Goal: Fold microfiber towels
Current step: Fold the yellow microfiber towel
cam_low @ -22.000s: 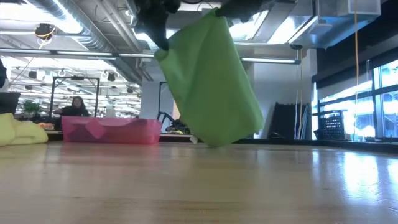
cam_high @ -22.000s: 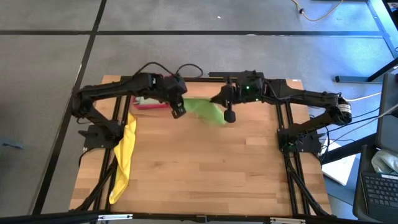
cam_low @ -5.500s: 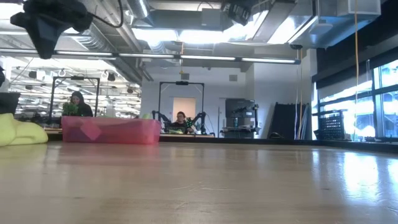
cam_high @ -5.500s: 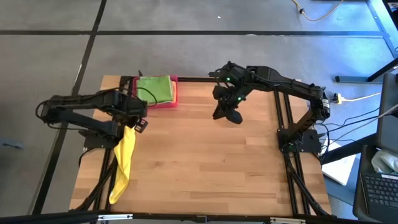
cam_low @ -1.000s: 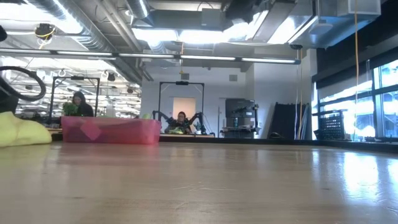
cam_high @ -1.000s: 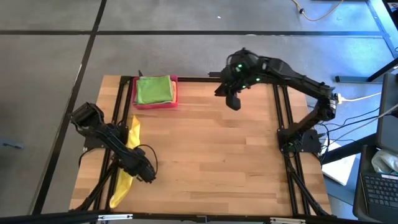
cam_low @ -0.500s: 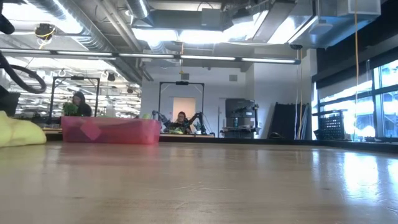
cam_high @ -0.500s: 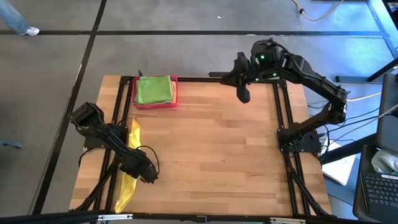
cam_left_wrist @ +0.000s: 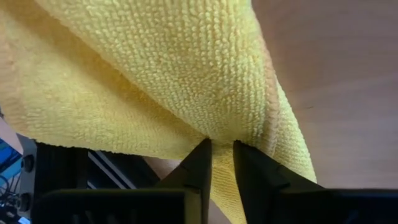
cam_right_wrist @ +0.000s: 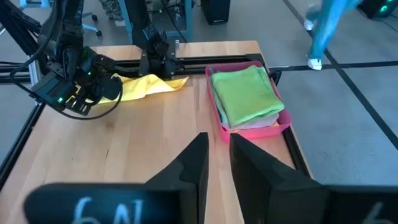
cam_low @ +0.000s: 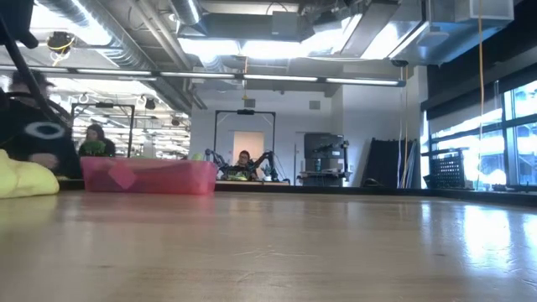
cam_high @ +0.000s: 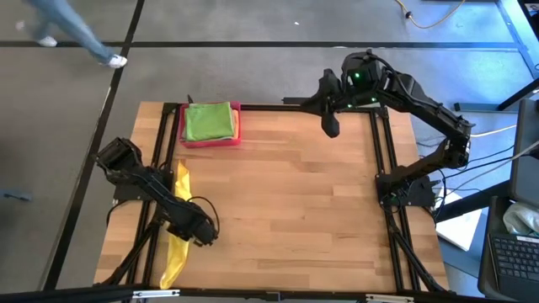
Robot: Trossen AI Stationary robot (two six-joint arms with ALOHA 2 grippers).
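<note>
Left end effector (cam_high: 205, 236) sits low over the tabletop (cam_high: 286, 210), well away from the pink tray (cam_high: 210, 140) and close to the near left edge. Its fingers (cam_left_wrist: 198, 168) stand nearly together, with a pinch of the yellow towel (cam_high: 175, 231) caught between them; the left wrist view shows the pile bunched into the narrow gap. Whether the grip is fully seated cannot be told.

The yellow towel lies as a long rumpled strip along the left frame rail, running from the tray side of the tabletop toward the near edge. A folded green towel (cam_high: 207, 121) rests inside the pink tray at the far left corner.

Right end effector (cam_high: 330, 126) hangs above the far edge of the tabletop, to the right of the pink tray and well apart from it. Its fingers (cam_right_wrist: 198, 163) are close together with a slim gap, and nothing is held.

Handling notes:
- The towel appears light, soft and limp; it will likely drape and fold on itself when lifted.
- The looped pile probably gives good friction, so slip is unlikely, but a thin pinch may pull free.
- Take hold at a corner or along a hem, not mid-panel, so the cloth can be spread flat.
- A second grasp at the neighbouring corner is advisable before folding.
</note>
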